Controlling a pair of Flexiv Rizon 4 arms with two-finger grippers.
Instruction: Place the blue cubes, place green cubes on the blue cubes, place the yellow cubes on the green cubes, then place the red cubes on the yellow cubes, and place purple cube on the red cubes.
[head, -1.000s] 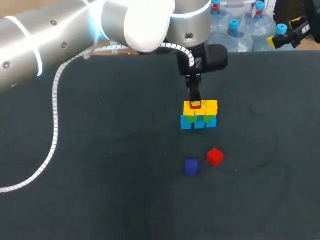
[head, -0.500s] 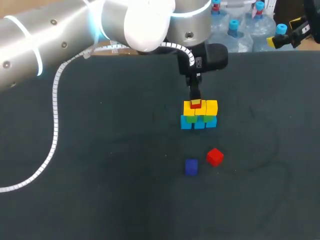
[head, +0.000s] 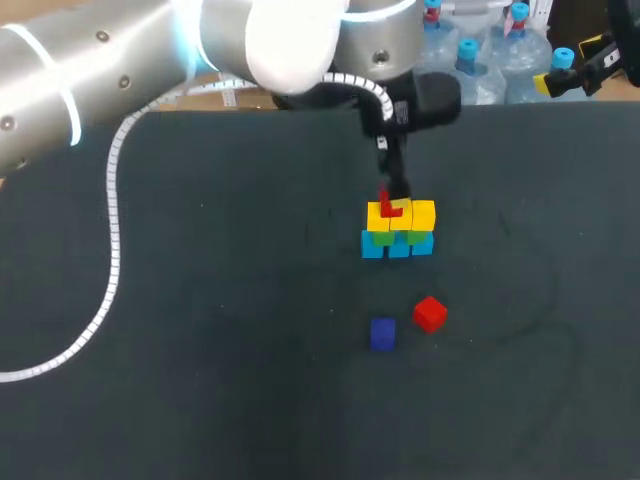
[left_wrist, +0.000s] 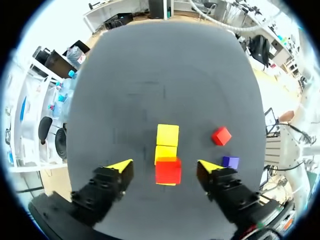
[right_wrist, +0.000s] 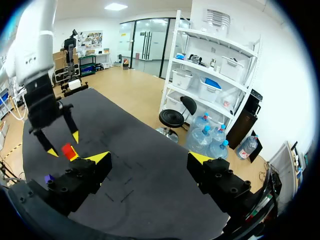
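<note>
so, the table (head: 200, 380) spreads wide around the left pincer (left_wrist: 165, 166), edges well off. under it stands the blue, green and yellow stack (head: 400, 240), with one red cube (left_wrist: 168, 171) on top between its parted fingers, untouched. the loose red cube (left_wrist: 221, 135) and purple cube (left_wrist: 230, 162) wait beside it. the right pincer (right_wrist: 150, 159) gapes, holding nothing.

a robotics lab: white shelving (right_wrist: 216, 56), water jugs (right_wrist: 206, 138), glass doors (right_wrist: 143, 45), office chair (right_wrist: 172, 118)

blue cubes (head: 372, 248) | grn cubes (head: 381, 238) | ylw cubes (head: 424, 214) | 2 red cubes (head: 430, 313) | purple cube (head: 383, 334)
</note>
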